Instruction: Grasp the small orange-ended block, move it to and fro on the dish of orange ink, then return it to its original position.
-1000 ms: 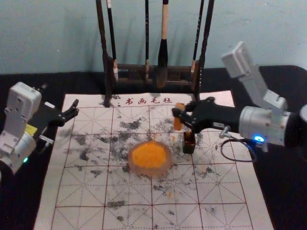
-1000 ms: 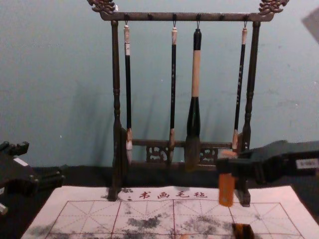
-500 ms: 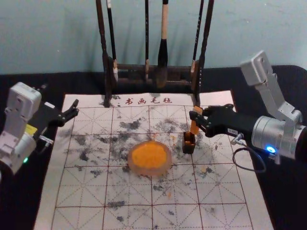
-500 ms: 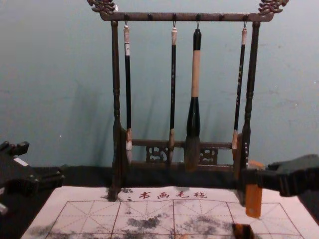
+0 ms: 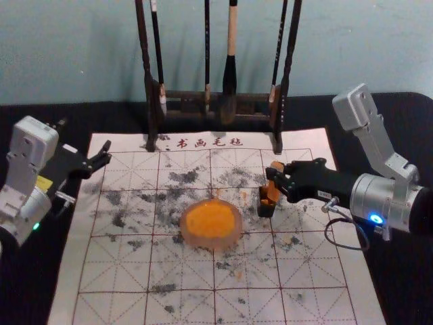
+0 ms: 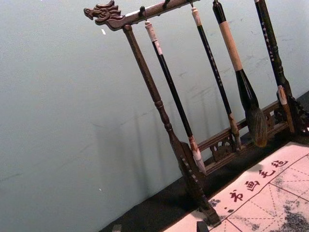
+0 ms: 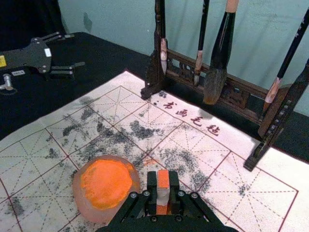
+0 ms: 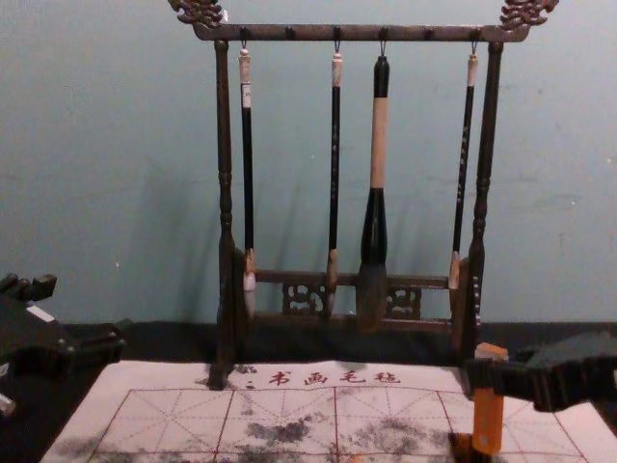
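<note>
In the head view my right gripper (image 5: 277,177) is shut on the upright orange block (image 5: 274,192), whose lower end overlaps the small dark holder (image 5: 266,207); whether it is inside, I cannot tell. The right wrist view has the block (image 7: 163,187) between the fingertips of the right gripper (image 7: 163,193). The chest view puts the block (image 8: 488,424) just in front of the dark holder (image 8: 465,446). To the holder's left rests the dish of orange ink (image 5: 211,223). My left gripper (image 5: 103,158) is parked open at the mat's left edge.
A wooden brush rack (image 5: 150,101) with several hanging brushes stands behind the ink-stained grid mat (image 5: 183,271). The rack's right foot (image 5: 277,143) is close behind the block. Black cloth (image 5: 399,128) surrounds the mat.
The right gripper went right from near the rack side, then came down and slightly back left, carrying the block to the dark holder. The left arm stayed still.
</note>
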Motion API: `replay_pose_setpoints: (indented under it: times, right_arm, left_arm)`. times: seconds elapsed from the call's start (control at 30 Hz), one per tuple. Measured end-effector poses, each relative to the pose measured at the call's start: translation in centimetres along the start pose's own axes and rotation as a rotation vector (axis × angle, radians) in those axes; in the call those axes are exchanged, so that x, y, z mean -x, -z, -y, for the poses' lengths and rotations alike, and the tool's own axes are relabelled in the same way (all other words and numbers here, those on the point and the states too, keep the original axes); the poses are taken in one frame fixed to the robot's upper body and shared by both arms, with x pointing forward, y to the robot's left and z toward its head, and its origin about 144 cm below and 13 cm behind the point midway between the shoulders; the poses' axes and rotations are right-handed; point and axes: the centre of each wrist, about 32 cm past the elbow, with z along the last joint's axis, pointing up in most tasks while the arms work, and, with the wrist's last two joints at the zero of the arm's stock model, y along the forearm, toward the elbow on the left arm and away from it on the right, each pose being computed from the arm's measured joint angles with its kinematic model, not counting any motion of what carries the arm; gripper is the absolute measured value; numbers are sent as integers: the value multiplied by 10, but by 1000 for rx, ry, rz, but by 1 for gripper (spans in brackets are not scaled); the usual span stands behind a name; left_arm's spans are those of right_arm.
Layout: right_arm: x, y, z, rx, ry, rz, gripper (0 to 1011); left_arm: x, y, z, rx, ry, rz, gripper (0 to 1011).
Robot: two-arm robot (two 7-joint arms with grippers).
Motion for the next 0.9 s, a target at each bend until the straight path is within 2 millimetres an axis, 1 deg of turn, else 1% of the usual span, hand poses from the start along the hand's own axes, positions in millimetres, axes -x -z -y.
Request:
replay_pose_setpoints:
  times: [0.3, 0.9]
  right_arm:
    - [-4, 2, -9, 17, 10, -9, 129]
    - [-5, 4, -18, 33, 15, -23, 129]
  left_arm:
    - [0, 0, 0, 0, 0, 0, 1001]
    - [0, 0, 0, 0, 0, 0, 1001]
